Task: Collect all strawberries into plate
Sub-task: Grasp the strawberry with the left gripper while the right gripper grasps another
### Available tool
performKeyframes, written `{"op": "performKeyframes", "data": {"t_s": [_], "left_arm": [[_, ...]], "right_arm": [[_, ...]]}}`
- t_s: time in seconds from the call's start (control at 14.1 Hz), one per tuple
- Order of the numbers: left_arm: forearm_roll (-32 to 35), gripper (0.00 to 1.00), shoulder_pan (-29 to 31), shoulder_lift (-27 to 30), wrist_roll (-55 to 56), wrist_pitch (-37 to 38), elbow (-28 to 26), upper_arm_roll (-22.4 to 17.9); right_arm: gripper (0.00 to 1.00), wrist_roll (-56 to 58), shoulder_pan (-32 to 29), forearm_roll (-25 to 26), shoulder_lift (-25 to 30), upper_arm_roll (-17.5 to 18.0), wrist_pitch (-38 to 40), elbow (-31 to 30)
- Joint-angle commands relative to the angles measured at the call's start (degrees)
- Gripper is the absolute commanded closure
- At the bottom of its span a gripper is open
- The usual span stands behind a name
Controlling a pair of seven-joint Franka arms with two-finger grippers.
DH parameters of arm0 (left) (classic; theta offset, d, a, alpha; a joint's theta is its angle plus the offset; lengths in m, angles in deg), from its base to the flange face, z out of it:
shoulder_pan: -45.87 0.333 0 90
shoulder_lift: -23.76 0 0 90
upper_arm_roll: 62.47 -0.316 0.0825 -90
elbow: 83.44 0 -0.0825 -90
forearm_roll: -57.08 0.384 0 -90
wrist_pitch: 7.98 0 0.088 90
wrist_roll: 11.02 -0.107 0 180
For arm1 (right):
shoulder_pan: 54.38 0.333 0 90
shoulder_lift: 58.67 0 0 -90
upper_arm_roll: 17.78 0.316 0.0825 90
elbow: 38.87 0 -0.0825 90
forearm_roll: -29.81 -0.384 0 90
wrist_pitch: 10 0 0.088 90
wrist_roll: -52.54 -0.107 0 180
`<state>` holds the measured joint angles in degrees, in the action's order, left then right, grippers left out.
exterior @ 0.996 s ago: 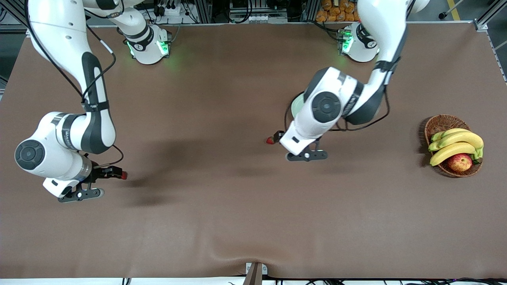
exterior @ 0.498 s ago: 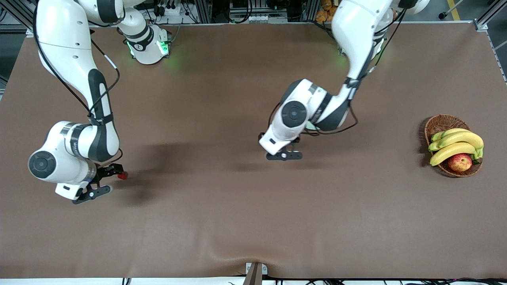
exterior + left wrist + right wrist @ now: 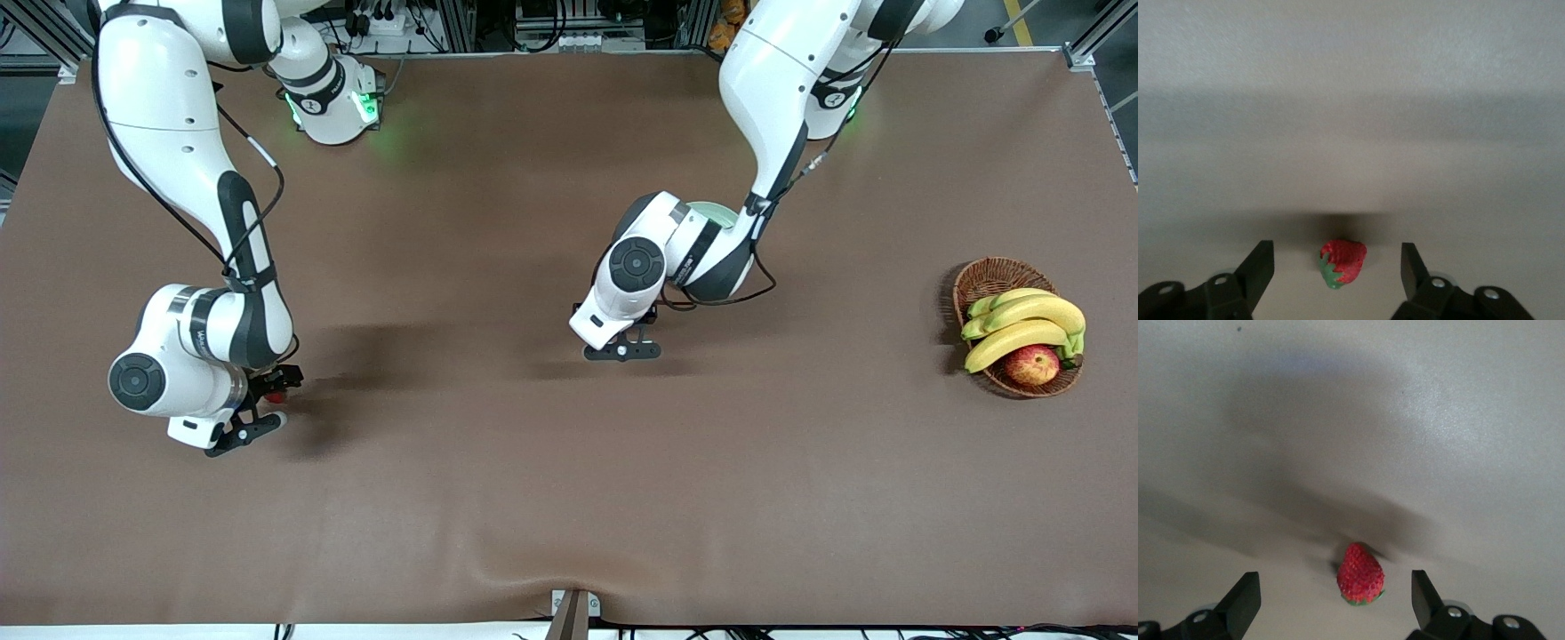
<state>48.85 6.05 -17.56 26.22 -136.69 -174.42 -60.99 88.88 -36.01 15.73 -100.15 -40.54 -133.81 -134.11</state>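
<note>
One strawberry, red with a green cap, lies on the brown table between the fingers of my left gripper. That gripper is open, with a gap on each side of the berry. In the front view the left wrist covers this berry. A second strawberry lies between the spread jaws of my open right gripper, and it shows as a red spot under that gripper near the right arm's end of the table. The mint-green plate peeks out from under the left arm.
A wicker basket with bananas and an apple stands at the left arm's end of the table. The table has a small bracket at the edge nearest the front camera.
The left arm has swung toward the right arm's end, and its wrist now covers the berry it stood beside. The right gripper has moved over its berry and now straddles it.
</note>
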Motion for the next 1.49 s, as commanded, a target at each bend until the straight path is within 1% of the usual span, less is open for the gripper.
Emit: {"op": "performKeyframes", "data": {"t_s": [0.0,0.21,0.43,0.57,0.78,0.92,1.0,1.07,1.21,1.28,1.35,1.42], "left_arm": [[1.29,0.22,-0.96,-0.34,1.08,-1.37,-0.77,-0.25],[1.29,0.25,-1.05,-0.34,1.17,-1.37,-2.00,-0.25],[1.29,0.34,-1.40,-0.34,1.17,-2.08,-3.14,-0.25],[1.29,0.37,-1.40,-0.34,1.17,-2.16,-3.23,-0.25],[1.29,0.54,-1.49,-0.34,1.17,-2.69,-3.23,-0.25],[1.29,0.76,-1.32,-0.25,0.91,-2.60,-3.23,-0.25],[1.29,0.86,-1.31,-0.25,0.90,-2.69,-3.14,-0.25],[1.29,0.91,-1.31,0.01,0.99,-2.60,-3.14,-0.25],[1.29,0.91,-0.70,1.15,0.99,-1.73,-3.32,-0.16],[1.29,0.90,-0.61,2.29,0.64,0.80,-3.32,-0.16],[1.29,0.89,-0.35,3.69,0.29,3.52,-3.23,-0.25],[1.29,0.89,-0.17,5.10,0.46,5.03,-3.58,-0.25]], "right_arm": [[0.00,5.13,-3.16,0.02,-1.14,1.40,-2.57,0.23],[0.00,5.59,-3.43,-0.07,-1.41,1.48,-2.76,0.23],[0.00,5.50,-4.13,-0.33,-1.41,2.71,-2.76,0.23],[0.00,5.50,-4.40,-1.55,-1.41,3.06,-2.67,0.23],[0.00,5.41,-4.31,-2.18,-1.41,3.15,-2.06,-0.03],[0.00,5.50,-4.14,-2.18,-1.23,3.07,-2.14,-0.99],[0.00,5.50,-4.22,-2.18,-1.23,3.07,-2.06,-1.08],[0.00,5.50,-4.31,-2.18,-1.23,3.07,-2.14,-1.43],[0.00,5.50,-4.31,-2.18,-1.14,3.15,-2.32,-1.79],[0.17,5.50,-4.40,-2.18,-0.97,3.07,-2.23,-1.79],[0.48,5.41,-4.57,-2.18,-0.88,3.15,-2.14,-1.79],[0.63,5.41,-4.84,-2.35,-0.88,3.15,-2.14,-1.70]]}}
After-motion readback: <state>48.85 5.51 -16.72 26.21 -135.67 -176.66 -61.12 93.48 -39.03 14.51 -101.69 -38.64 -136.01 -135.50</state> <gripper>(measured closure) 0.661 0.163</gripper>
